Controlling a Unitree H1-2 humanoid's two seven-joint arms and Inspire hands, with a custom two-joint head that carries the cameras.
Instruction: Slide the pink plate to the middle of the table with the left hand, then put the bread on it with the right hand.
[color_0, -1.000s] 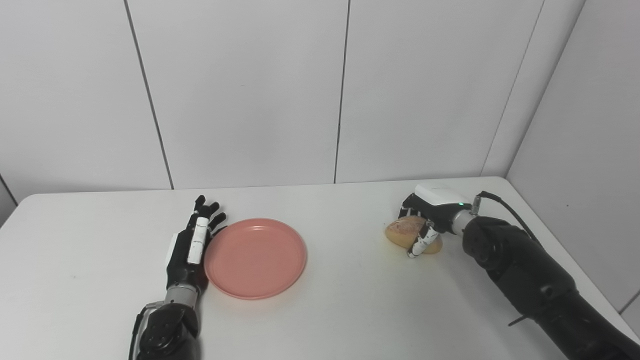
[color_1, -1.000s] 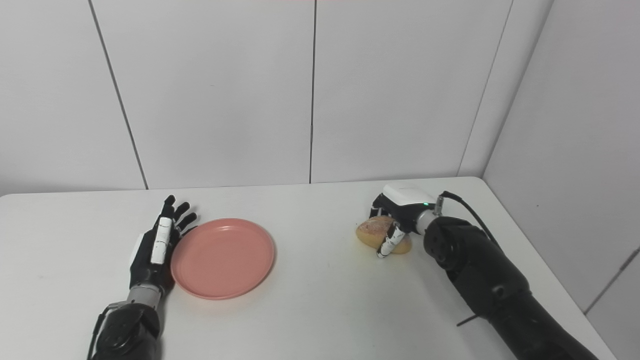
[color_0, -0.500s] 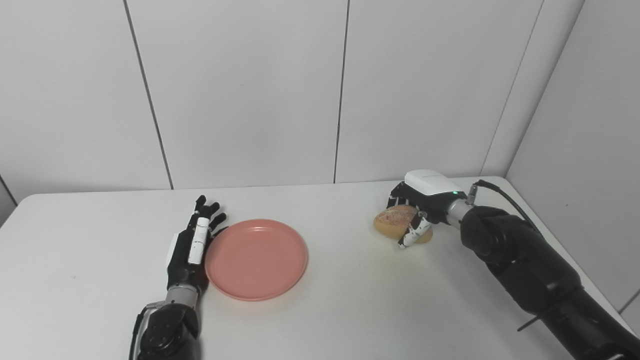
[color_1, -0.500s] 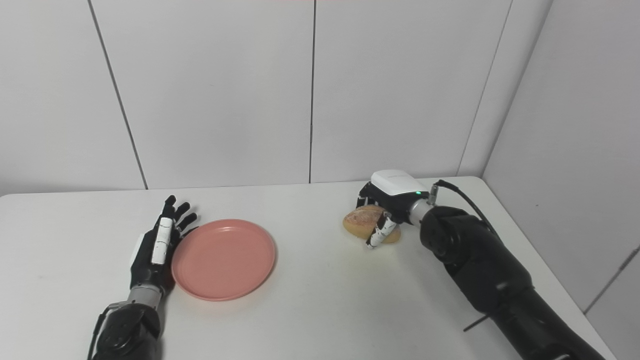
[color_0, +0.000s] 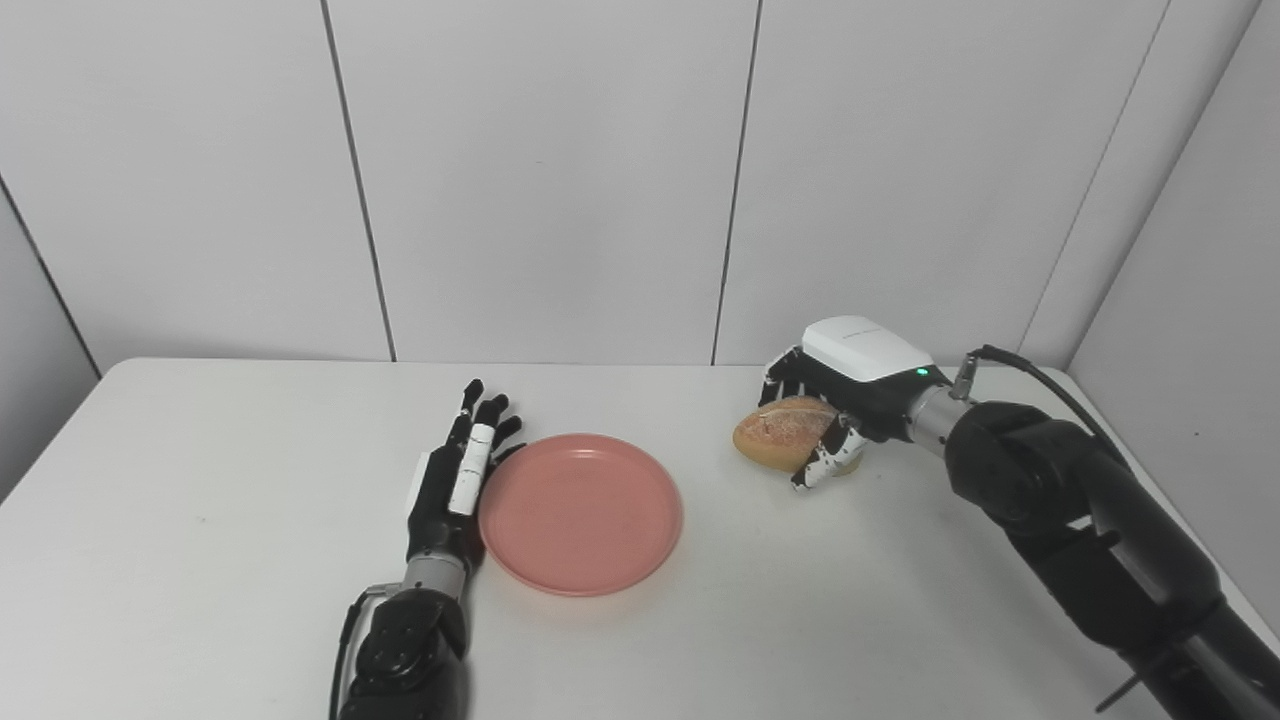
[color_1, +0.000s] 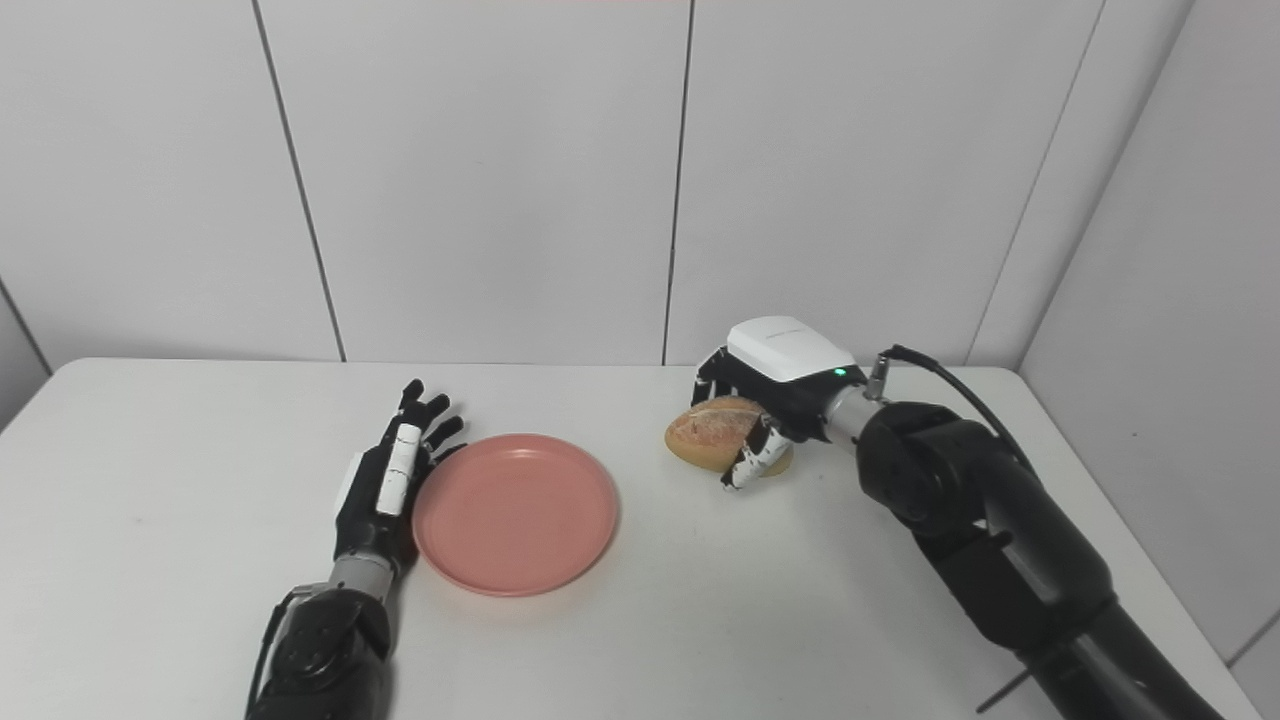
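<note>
A round pink plate lies flat near the middle of the white table. My left hand rests open on edge against the plate's left rim, fingers stretched toward the wall. A golden bread roll is held off the table to the right of the plate, with my right hand shut on it from above and behind. The thumb crosses the roll's front. In the right eye view the bread hangs a short way right of the plate.
White wall panels rise right behind the table's back edge, and a side wall closes in on the right. A black cable loops off the right wrist. Bare tabletop stretches in front of the plate.
The right hand has lifted the bread and carried it left toward the plate. The camera has panned left, shifting the whole picture right. The left hand and plate stay put.
</note>
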